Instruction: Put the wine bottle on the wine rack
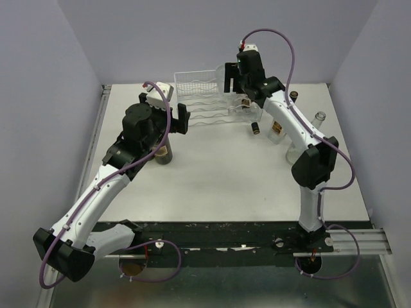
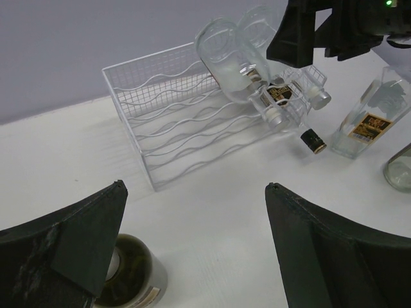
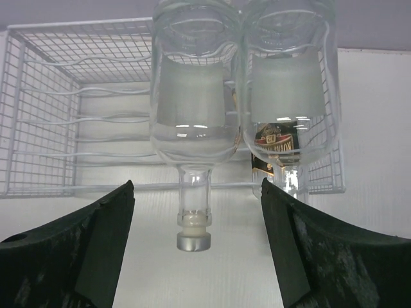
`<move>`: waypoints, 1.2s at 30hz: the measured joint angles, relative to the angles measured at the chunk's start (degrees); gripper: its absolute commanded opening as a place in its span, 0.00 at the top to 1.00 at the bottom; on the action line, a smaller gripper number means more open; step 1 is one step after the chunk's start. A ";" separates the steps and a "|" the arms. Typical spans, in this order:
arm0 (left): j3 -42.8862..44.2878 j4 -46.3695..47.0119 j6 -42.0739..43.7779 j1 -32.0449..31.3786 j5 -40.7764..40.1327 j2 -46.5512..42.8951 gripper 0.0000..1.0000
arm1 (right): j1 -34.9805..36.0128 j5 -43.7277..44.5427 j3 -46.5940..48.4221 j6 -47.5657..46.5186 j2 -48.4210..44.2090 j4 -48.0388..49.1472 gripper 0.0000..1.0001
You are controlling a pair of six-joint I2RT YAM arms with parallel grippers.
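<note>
The white wire wine rack (image 1: 200, 96) stands at the back of the table. Two clear wine bottles lie side by side on its right part, necks toward the right wrist camera. The left one (image 3: 191, 102) ends in a silver-capped neck (image 3: 194, 221). That neck hangs free between the fingers of my open right gripper (image 3: 196, 185), touching neither. The second clear bottle (image 3: 286, 90) lies against it. My left gripper (image 2: 194, 186) is wide open over bare table in front of the rack (image 2: 173, 125). A dark green bottle (image 2: 131, 273) stands upright just under its left finger.
A square clear bottle with a label (image 2: 367, 119) and a round glass bottle (image 2: 399, 168) stand right of the rack. A dark-capped bottle neck (image 2: 313, 140) pokes out low at the rack's right front. More bottles (image 1: 318, 119) stand near the right arm.
</note>
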 measured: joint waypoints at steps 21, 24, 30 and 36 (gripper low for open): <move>10.69 -3.43 2.23 0.09 2.97 -1.01 0.01 | -0.13 12.74 -0.68 -7.63 -31.65 -21.66 0.01; 10.75 -3.39 2.36 0.09 4.74 -1.11 0.01 | -0.63 18.75 -5.25 -7.32 -36.79 -22.84 0.00; 10.29 -3.17 2.05 0.09 7.93 -1.09 0.01 | -4.31 24.57 -16.57 -2.95 -44.11 -24.46 0.01; 10.21 -3.48 1.66 0.09 10.45 -0.35 0.01 | -9.86 23.28 -25.57 6.60 -44.11 -28.37 0.08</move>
